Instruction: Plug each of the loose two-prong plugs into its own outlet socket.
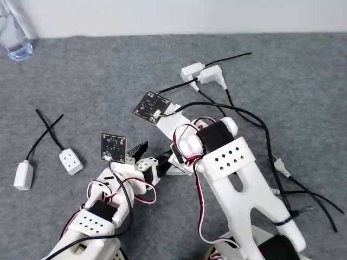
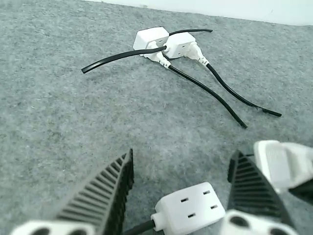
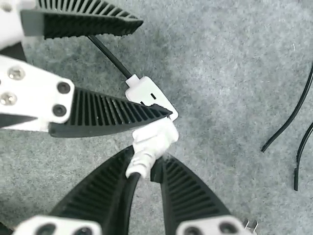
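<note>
The right end effector pinches a plug just beside the socket. The left end effector straddles that socket, spread.

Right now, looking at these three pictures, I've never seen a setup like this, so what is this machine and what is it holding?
These are two small robot arms at a grey table. One picture looks down from above; the other two come from cameras on each arm's wrist, so the black ribbed blades are gripper fingers. The right gripper is shut on a white two-prong plug. The left gripper is open around a white outlet socket. Farther off, two more sockets appear already plugged, and another socket lies at the side.
</note>
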